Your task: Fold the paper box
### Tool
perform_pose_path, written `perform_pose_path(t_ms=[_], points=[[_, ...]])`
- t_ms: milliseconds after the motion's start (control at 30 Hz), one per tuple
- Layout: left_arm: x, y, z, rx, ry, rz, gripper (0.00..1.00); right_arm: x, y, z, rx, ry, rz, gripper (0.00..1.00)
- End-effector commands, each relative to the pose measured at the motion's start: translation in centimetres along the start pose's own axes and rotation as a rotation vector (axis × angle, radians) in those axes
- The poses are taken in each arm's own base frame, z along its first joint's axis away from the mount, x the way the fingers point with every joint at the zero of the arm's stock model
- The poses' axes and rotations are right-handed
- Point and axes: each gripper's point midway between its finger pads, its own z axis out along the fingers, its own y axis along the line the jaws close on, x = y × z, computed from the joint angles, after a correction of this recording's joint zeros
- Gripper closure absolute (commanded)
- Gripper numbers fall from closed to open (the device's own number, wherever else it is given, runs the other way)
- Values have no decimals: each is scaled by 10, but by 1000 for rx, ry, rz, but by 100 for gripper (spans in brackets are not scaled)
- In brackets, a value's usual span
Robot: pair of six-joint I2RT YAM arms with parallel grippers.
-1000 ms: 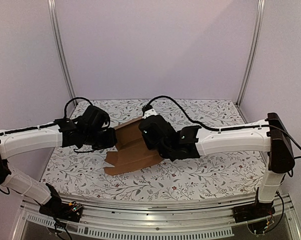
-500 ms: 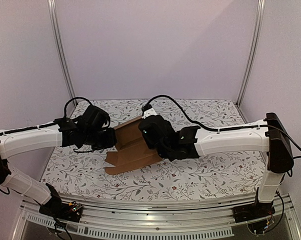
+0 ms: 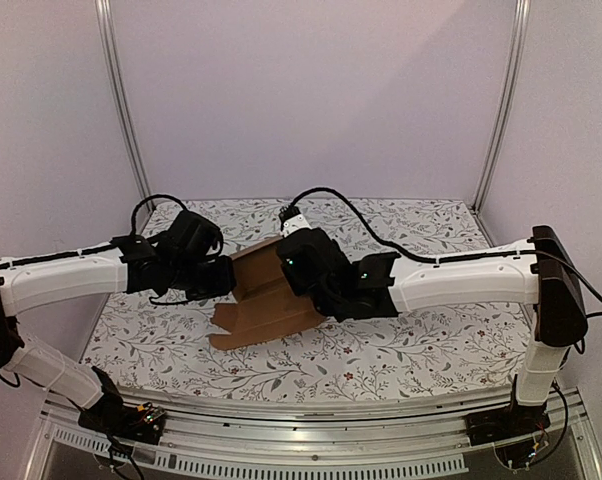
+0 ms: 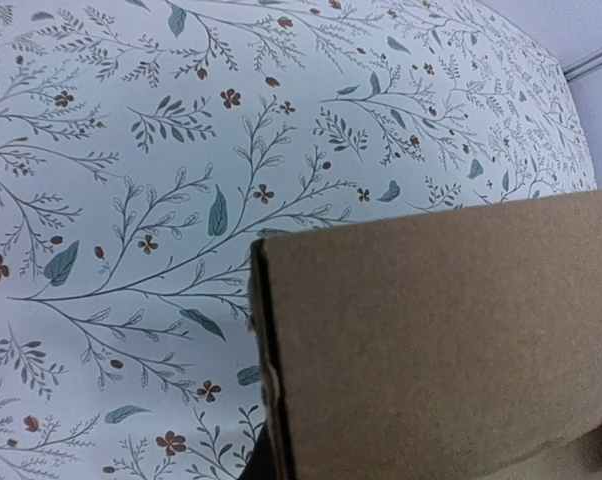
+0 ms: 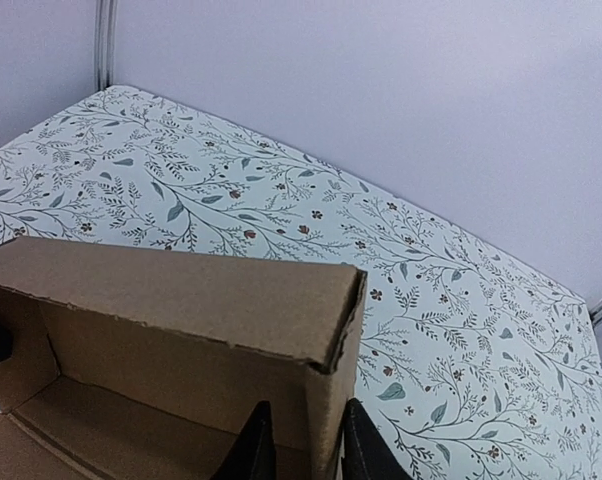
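- Brown cardboard is all I am working with: the paper box [image 3: 266, 305] sits mid-tabletop [image 3: 411, 340], part-formed, squarely between my two arms.
- Its long side runs roughly left to right. The far part stands up as walls, and the near part lies flatter, spread towards my bases.
- My right tool [image 5: 309, 450] is at the right-hand far corner. Its fingers [image 5: 366, 455] stand narrow on either side of the raised wall [image 5: 181, 290], one inside and one outside, open around that wall, not pinching it.
- From that corner the wall runs away to my left, and the hollow of the paper box opens to the left and below. Any fold from this position has to travel inward, towards my other arm.
- My left tool [image 3: 224, 278] is at the opposite, left end and is closed. Its own camera is partly filled by a cardboard panel close to it, and I cannot tell whether a flap is caught in it.
- Judging by this, the right tool is nearer the corner that matters, while the left serves best as a brace at the far end.
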Motion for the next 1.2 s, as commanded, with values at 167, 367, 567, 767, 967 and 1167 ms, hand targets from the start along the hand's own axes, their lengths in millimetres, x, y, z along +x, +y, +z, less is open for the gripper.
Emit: perform_pose_path(t_ms=[167,367,567,767,967,1167], points=[[-3,-35,-5,119,-1,36,100,-29,19,-7,-52,-81,17,100],[-4,-35,-5,119,-2,37,100,-29,22,-6,-59,-81,-12,100],[-4,-36,-5,121,-1,37,100,-36,20,-7,-50,-102,3,76],[-4,-36,-5,121,-1,36,100,-41,20,-8,-47,-115,5,87],[-4,-35,-7,119,-7,33,100,-36,19,-7,-49,-108,-9,100],[-6,-34,-8,114,-15,27,100,-28,17,-8,-44,-91,-13,76]])
